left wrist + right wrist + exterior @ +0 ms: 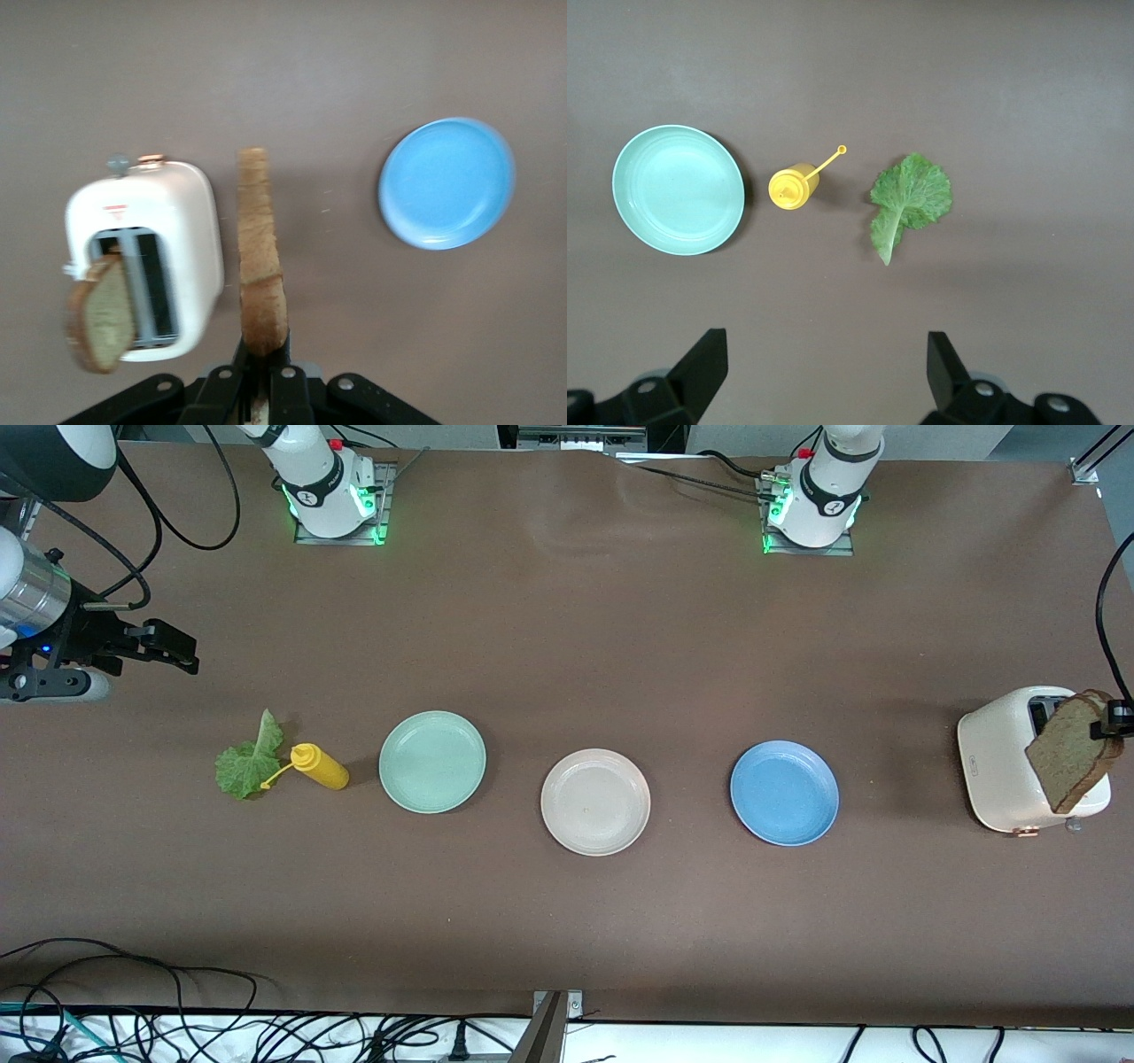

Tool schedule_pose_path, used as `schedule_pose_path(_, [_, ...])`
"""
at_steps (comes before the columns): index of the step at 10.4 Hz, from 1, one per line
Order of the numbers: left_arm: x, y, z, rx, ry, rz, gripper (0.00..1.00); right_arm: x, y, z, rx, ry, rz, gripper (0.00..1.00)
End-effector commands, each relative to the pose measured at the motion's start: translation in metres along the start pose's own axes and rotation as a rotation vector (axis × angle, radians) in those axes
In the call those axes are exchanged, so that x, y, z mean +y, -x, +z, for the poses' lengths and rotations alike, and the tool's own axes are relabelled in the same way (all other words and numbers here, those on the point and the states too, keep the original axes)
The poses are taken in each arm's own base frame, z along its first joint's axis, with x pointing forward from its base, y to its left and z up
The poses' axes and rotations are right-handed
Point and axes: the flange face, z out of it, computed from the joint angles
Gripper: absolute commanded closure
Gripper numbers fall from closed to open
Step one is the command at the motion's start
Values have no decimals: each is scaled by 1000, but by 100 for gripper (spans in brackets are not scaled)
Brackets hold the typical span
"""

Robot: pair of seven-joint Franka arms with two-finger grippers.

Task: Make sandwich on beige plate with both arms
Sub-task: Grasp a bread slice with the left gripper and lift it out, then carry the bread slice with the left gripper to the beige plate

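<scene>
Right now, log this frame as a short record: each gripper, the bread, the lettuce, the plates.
left gripper: shut on a bread slice, over the toaster
right gripper: open, empty, over bare table near the lettuce
second slice: in a toaster slot
lettuce: on the table beside the yellow bottle
beige plate: empty, between the mint plate and blue plate
</scene>
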Motion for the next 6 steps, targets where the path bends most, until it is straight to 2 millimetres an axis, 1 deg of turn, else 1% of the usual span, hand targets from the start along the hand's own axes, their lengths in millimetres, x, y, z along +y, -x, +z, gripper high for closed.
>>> schedule_pose_path(1, [75, -2, -16, 12, 163, -153, 100, 2, 1, -5, 3, 5, 10, 0])
schedule_pose_path(2, [125, -10, -7, -14, 182, -187, 100, 2, 1, -5, 3, 5, 10, 0])
schedule_pose_path(3, [175, -20, 9, -41, 242, -219, 100, 2, 1, -5, 3, 7, 10, 0])
schedule_pose_path(5, [246, -40, 38, -63, 355, -295, 100, 2, 1, -5, 3, 5, 10, 0])
schedule_pose_path(6, [282, -50, 57, -72, 408, -320, 100, 2, 1, -5, 3, 5, 10, 0])
